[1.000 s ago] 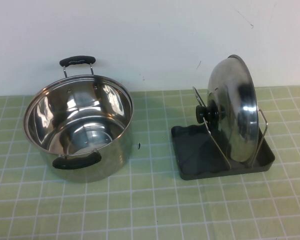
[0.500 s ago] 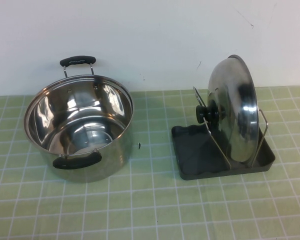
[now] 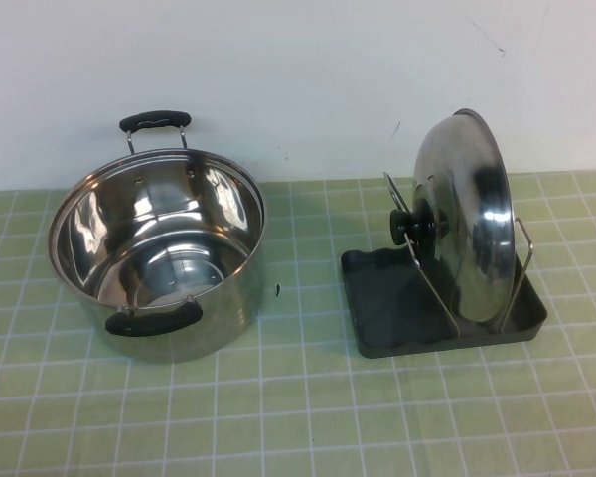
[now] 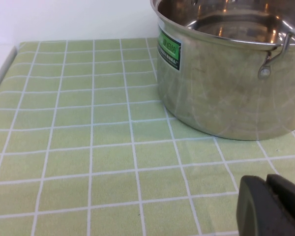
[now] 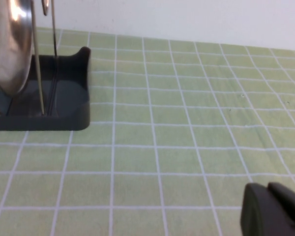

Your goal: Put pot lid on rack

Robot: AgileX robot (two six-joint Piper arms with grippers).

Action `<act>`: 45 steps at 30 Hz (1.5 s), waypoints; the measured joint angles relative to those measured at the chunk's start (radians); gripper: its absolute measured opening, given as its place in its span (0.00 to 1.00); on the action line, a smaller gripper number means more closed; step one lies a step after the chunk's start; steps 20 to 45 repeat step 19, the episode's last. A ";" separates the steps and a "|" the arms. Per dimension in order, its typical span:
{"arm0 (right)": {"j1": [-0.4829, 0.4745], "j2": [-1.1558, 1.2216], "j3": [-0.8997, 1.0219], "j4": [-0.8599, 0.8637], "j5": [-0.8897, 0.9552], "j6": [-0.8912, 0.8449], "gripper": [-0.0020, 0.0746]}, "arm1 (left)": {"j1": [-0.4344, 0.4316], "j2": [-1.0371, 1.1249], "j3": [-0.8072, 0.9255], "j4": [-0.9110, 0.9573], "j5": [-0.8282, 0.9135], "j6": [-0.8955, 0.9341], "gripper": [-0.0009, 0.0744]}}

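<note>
The shiny steel pot lid (image 3: 467,214) with its black knob (image 3: 415,227) stands on edge in the dark grey rack (image 3: 377,298), held between the wire loops. It also shows in the right wrist view (image 5: 10,44), with the rack (image 5: 69,98) under it. My left gripper (image 4: 268,194) is shut and empty, low over the table beside the pot. My right gripper (image 5: 269,199) is shut and empty, low over the table some way from the rack. Neither gripper shows in the high view.
The deep steel pot (image 3: 157,248) with two black handles stands open on the left, also in the left wrist view (image 4: 226,73). The table has a green checked cloth (image 3: 298,397). A white wall runs behind.
</note>
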 joint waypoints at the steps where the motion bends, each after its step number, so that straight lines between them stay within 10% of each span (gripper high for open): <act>1: 0.000 0.000 0.000 0.000 0.000 0.003 0.02 | 0.000 0.000 0.000 0.000 0.000 0.000 0.01; 45: 0.063 0.000 0.000 -0.012 0.002 0.009 0.02 | 0.000 0.000 -0.002 0.000 0.000 0.000 0.01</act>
